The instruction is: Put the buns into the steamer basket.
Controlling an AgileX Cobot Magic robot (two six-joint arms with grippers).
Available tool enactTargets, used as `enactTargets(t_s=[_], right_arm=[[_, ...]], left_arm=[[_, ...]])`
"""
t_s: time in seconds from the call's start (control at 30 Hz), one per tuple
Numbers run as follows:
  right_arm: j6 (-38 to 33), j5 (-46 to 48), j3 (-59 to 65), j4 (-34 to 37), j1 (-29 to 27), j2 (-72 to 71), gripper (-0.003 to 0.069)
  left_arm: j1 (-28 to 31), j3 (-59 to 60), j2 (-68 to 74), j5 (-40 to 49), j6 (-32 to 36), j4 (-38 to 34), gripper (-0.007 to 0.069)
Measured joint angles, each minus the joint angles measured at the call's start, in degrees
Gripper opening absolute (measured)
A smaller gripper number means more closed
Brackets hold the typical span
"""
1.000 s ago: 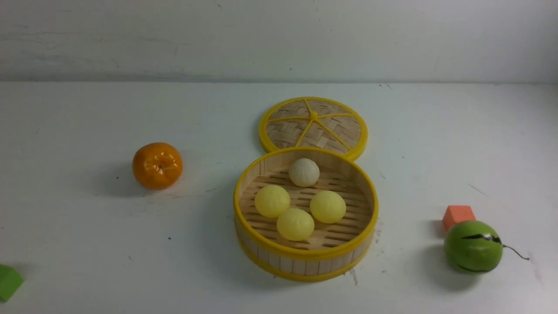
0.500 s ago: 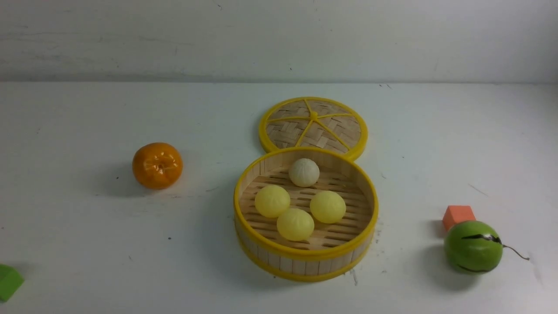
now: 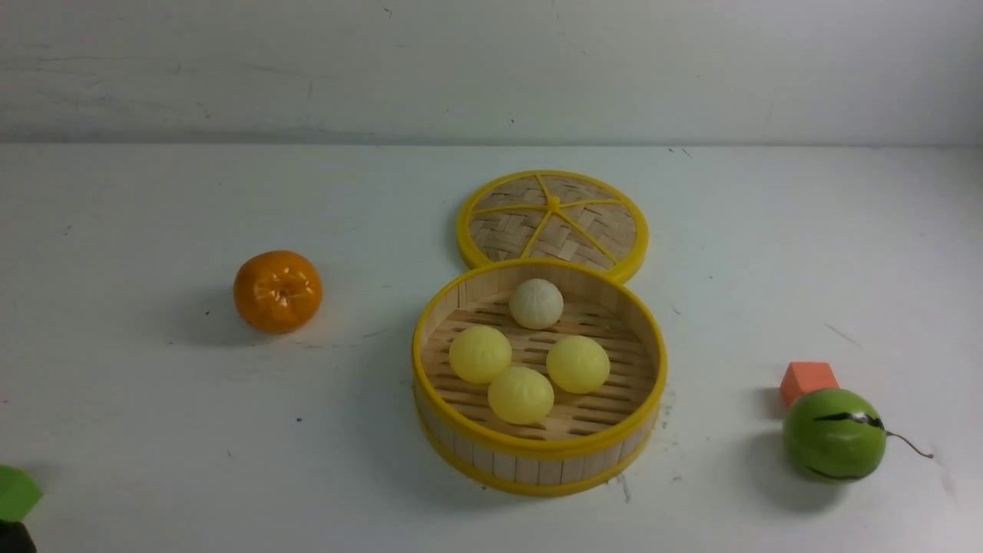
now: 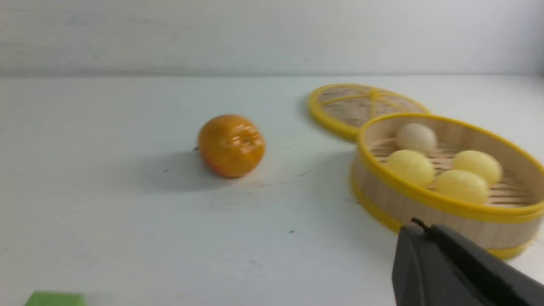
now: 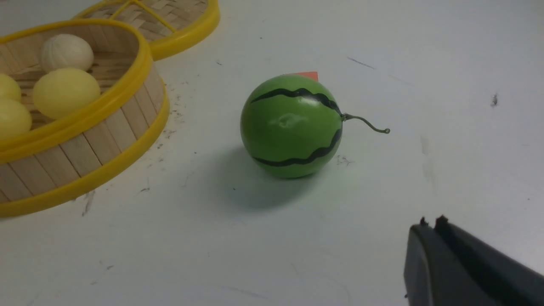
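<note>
The steamer basket [image 3: 537, 461] stands in the middle of the table. Inside it lie three pale yellow buns [image 3: 480, 354] [image 3: 577, 364] [image 3: 521, 395] and one cream-white bun [image 3: 536, 303] at the back. My left gripper [image 4: 420, 227] is shut and empty, hovering high over the table just short of the basket's [image 4: 425, 208] left wall. Only a dark tip of the left gripper [image 3: 11, 538] shows in the front view's bottom left corner. My right gripper [image 5: 431, 223] is shut and empty, above bare table beside the green ball. It is outside the front view.
The woven lid [image 3: 553, 219] lies flat behind the basket, touching it. A glossy orange [image 3: 277, 291] sits to the left. A green ball [image 3: 834, 435] with black streaks and an orange-red block [image 3: 808, 380] sit at the right. A green block [image 3: 15, 491] lies at the front left edge.
A dark tip of my left gripper has come into the front view's bottom left corner, below the green block. The buns and basket have not moved.
</note>
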Motion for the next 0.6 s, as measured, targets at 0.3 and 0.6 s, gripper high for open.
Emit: enactTargets(t_s=[0.3,0.6], right_arm=[[0.00,0.00,0.00,0.00,0.00,-0.02,0.0011],[0.00,0.00,0.00,0.00,0.00,-0.02,0.0022]], left_arm=[[6.98,9.94,0.00,1.77,-9.35,0.45,-0.0013],[7.00,10.06,0.00,1.11,-13.38,0.45,-0.0013]])
